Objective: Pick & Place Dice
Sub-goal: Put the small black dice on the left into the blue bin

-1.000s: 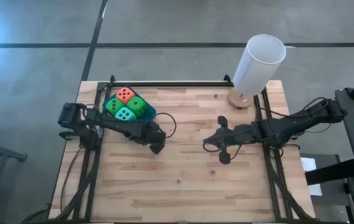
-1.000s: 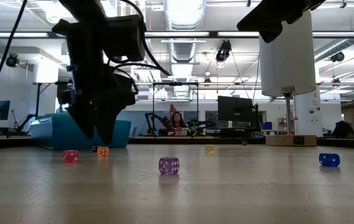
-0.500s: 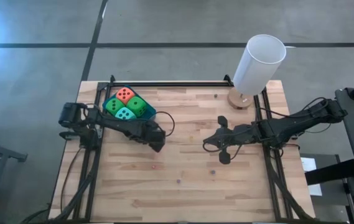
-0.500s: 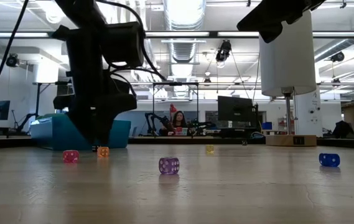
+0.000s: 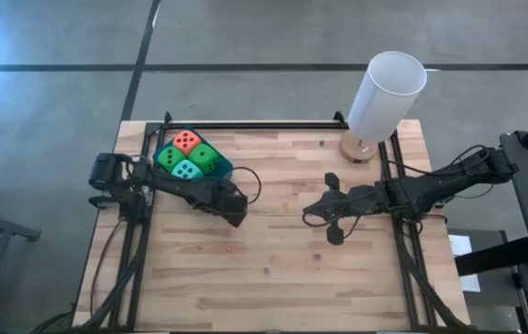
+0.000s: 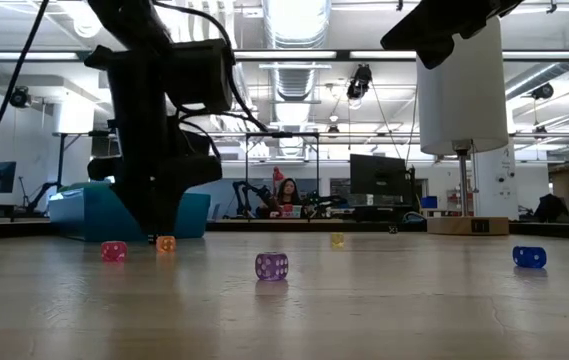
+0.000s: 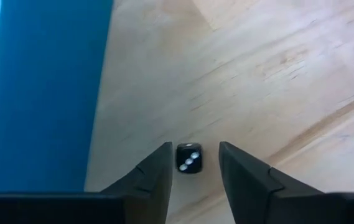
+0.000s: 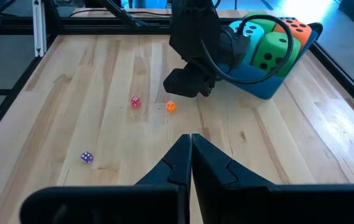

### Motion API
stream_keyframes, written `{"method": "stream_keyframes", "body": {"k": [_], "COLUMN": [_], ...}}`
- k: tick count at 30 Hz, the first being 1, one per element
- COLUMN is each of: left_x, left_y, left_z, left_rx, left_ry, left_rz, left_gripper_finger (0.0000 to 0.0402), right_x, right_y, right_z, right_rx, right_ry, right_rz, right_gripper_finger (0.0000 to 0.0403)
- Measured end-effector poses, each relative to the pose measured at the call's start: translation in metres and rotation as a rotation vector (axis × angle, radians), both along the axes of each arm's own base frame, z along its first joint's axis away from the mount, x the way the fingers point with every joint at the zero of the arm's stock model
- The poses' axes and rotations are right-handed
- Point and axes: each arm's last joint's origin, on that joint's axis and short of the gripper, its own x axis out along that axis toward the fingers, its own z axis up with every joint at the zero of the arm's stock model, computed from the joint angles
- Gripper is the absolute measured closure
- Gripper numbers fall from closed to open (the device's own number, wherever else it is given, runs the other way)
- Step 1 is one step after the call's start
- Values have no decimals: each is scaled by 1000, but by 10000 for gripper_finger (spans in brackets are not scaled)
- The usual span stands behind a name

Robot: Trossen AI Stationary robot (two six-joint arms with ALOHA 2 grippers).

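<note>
Step in hand: the left gripper point(image 7: 195, 163) is lowered to the bench point(image 5: 273, 297) just beside the blue tray point(image 7: 43, 93), its two fingers point(image 7: 155, 174) straddling a small black die point(image 7: 189, 157) with pale pips; this reads as the closing phase of a pick.
Left claw: narrowed around the black die, but a thin gap shows on each side, so it is not yet pinching it.
Right claw: the right gripper point(image 8: 191, 155) has its fingers pressed together and holds nothing; it waits over the bench's right-hand middle.
Task dice: the orange-red die point(image 5: 186, 141), two green dice point(image 5: 206, 158) and the teal die point(image 5: 186, 170) sit packed together in the blue tray at the bench's far-left corner.
Loose small dice: a pink die point(image 8: 135, 101) and an orange die point(image 8: 170, 106) lie near the left gripper; a purple die point(image 8: 86, 157) lies toward the bench's middle; a blue die point(image 6: 529, 257) and a yellowish one point(image 6: 337, 240) show in the low view.
Background: a white cylinder point(image 5: 386, 93) stands on a wooden base at the far-right corner.
Next move, as judged: finish closing squarely on the black die, confirm the grip, then lift straight up clear of the tray wall; where it goes next cannot be told.
Risk, as judged: the die is tiny and could squirt out or tilt if the fingers meet it unevenly.
</note>
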Motion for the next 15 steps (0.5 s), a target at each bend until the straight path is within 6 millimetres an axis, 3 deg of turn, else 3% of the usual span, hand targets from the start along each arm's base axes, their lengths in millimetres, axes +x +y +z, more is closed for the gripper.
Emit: {"method": "stream_keyframes", "body": {"k": [9, 15], "left_x": [-2, -2], "left_y": [1, 1], "left_z": [-3, -3], "left_rx": [0, -3], "left_ry": [-2, -2], "left_rz": [2, 3], "left_gripper_finger": [290, 333], "right_x": [0, 0], "right_y": [0, 0], "right_z": [0, 0], "right_rx": [0, 0], "right_ry": [0, 1], "right_rz": [0, 0], "right_gripper_finger": [394, 394]}}
